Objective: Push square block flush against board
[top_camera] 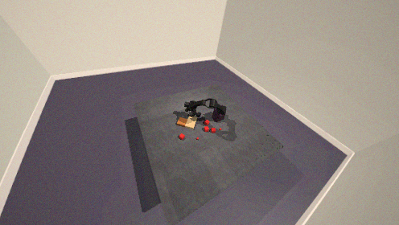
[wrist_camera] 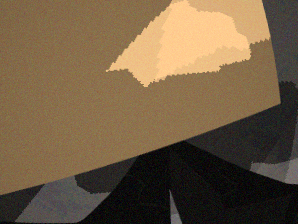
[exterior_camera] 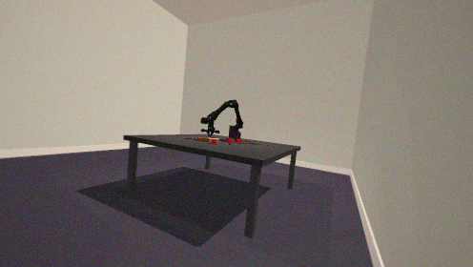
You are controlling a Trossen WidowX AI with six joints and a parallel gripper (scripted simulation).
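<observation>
A pale tan flat piece (top_camera: 190, 123) (wrist_camera: 60, 100) and an orange-brown flat piece (top_camera: 182, 121) lie side by side on the table. They look touching in the top view; whether their edges are even is too small to tell, as is which one is the square block. My gripper (top_camera: 193, 115) (exterior_camera: 210, 135) (wrist_camera: 162, 147) is shut and empty. Its fingertips are low, at the back edge of the tan piece. In the wrist view the tan piece fills the upper part, and its edge meets the fingertips. The orange-brown piece is not distinguishable in the wrist view.
Red cubes (top_camera: 207, 122) (top_camera: 206, 128) (top_camera: 213, 129) stand close together to the right of the tan piece. Another red cube (top_camera: 182, 137) is in front of the pieces, with a tiny red one (top_camera: 197, 138) beside it. The dark table (top_camera: 209, 169) (exterior_camera: 167, 145) carries everything.
</observation>
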